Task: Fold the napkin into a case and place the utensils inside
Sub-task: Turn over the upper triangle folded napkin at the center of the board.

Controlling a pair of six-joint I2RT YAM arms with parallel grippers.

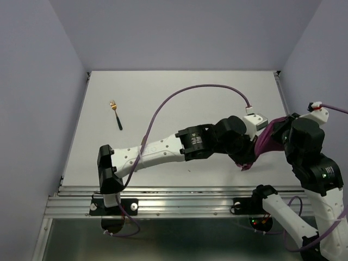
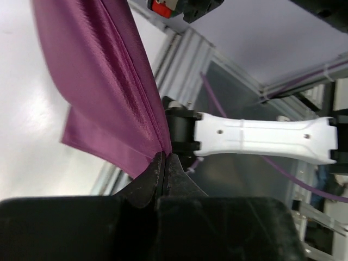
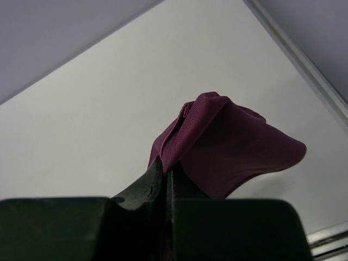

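Although lying well apart from both tools, easy to find at the far left of the desk (image 1: 190, 109): a fork (image 1: 116, 115), gold head toward the far edge, black handle toward the near one. Further right, past the middle: the left tool (image 2: 165, 159), shut tight on a lower edge of the napkin (image 2: 103, 81), with plum cloth rising from the pinch as a ribbed, folded band. Lifted off the desk there and drawn slantwise up toward the right tool (image 3: 166, 166), likewise clamped shut on a bunched fold of the same cloth, with a loose flap drooping to its right in the wrist view. By count: one fork, one napkin, two tools, both gripping. Hard to make out from above: most of the napkin, covered by the two arms, and the exact pinch points too. Cut off by the frame in the left wrist view: the upper part of the cloth.
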